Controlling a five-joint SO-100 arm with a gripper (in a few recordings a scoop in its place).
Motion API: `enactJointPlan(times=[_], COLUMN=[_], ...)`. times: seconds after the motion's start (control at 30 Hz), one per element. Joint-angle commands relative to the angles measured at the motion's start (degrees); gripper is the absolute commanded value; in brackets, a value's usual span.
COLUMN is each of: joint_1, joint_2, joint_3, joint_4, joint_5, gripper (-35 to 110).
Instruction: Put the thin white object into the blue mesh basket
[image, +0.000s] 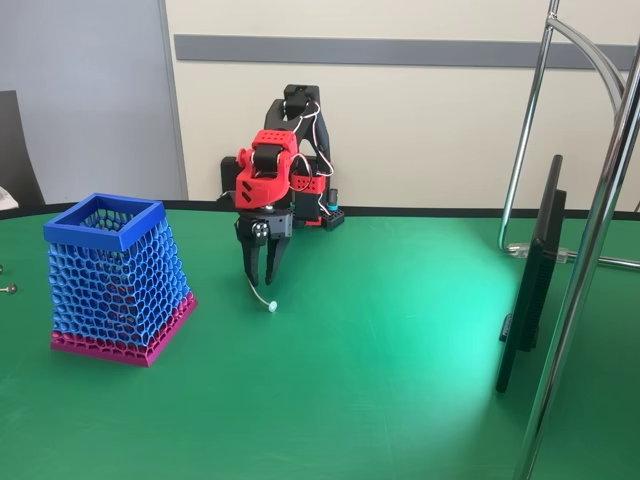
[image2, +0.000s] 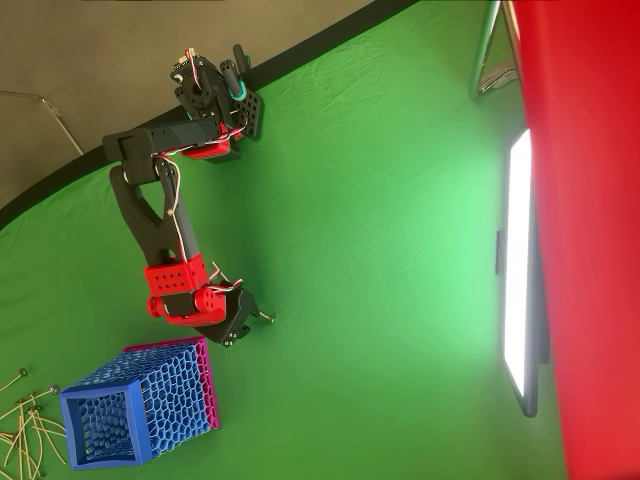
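The blue mesh basket (image: 115, 275) (image2: 140, 405) stands upright on the green table, at the left in the fixed view, with its magenta base down. The thin white object (image: 260, 296) runs from beside the left fingertip down and right to its small bead, apparently resting on the table. My gripper (image: 261, 283) (image2: 243, 325) points straight down over the strand's upper end, right of the basket and apart from it. Its fingers show a narrow gap between them, so it looks open. The strand's upper end is hidden behind the fingertip.
A dark flat panel (image: 530, 280) stands on edge at the right, beside chrome stand tubes (image: 590, 250). Small metal screws (image: 8, 288) and pale thin sticks (image2: 25, 425) lie left of the basket. The table's black edge (image: 450, 212) runs behind the arm's base.
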Motion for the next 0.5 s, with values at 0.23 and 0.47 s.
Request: enactJointPlan(times=[0.23, 0.47], joint_1=[-0.35, -1.58], joint_2=[-6.15, -11.25], joint_3=[-8.61, -14.68], joint_4=[4.31, 8.09], joint_5=[0.09, -1.32], gripper=[15, 15])
